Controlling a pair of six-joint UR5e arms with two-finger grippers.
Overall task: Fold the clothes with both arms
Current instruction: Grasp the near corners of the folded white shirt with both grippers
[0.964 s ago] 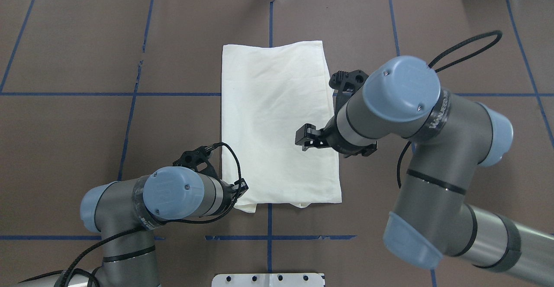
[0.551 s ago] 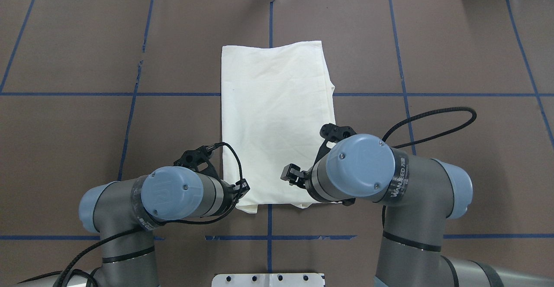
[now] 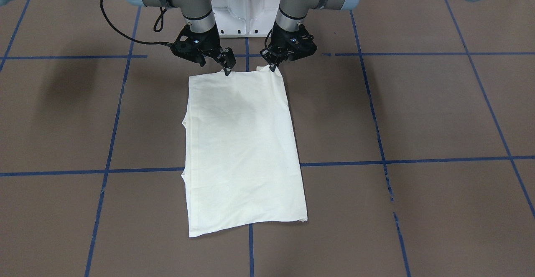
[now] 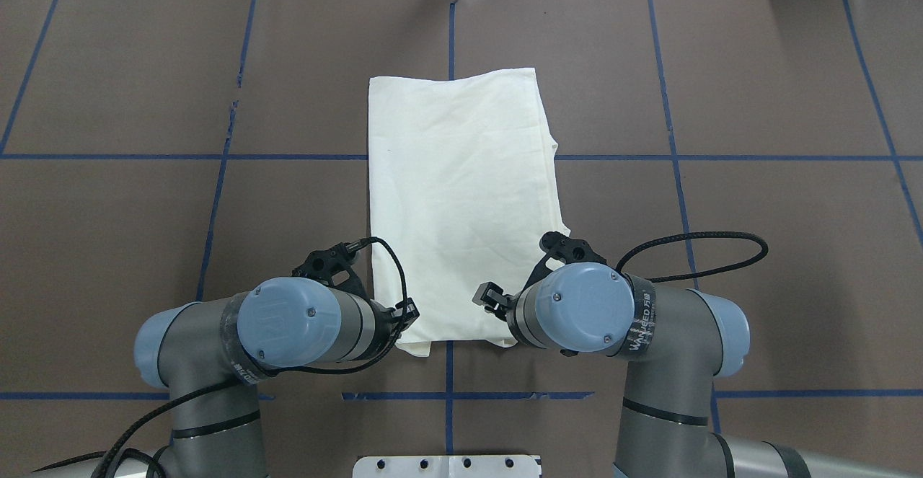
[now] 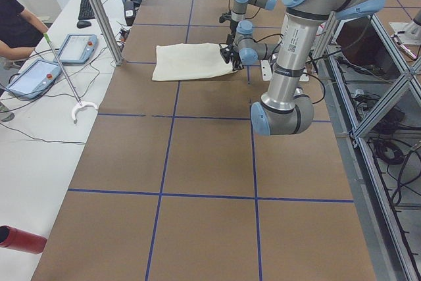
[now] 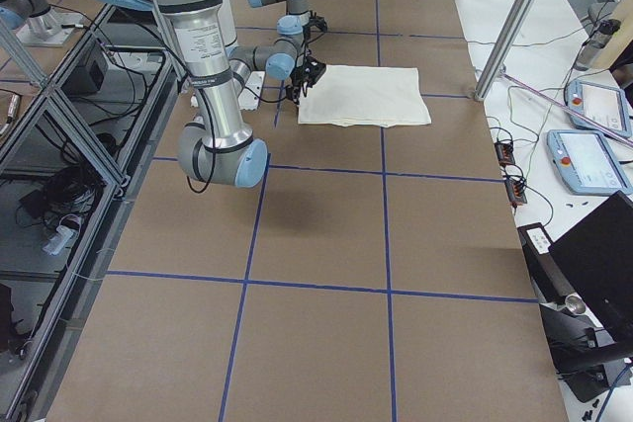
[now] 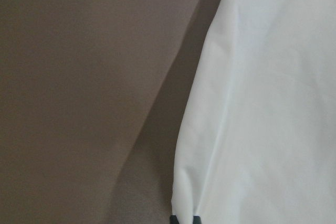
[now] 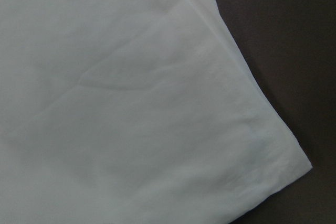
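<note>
Shirt (image 4: 461,197) lies flat on the tabletop (image 4: 144,233), and my right end effector (image 3: 215,66), seemingly open, has swung to its near corner beside the left end effector (image 3: 273,66) pinching the other, so lifting looks close.

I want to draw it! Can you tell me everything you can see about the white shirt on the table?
The shirt is cream-white soft cloth, folded into a long rectangle, plain side up; no print shows. It lies flat on the brown table, lightly wrinkled, with layered edges peeking out along one long side. At the end nearest the robot, the left gripper pinches one slightly raised corner; the right gripper is poised at that same edge, toward the other corner.
</note>
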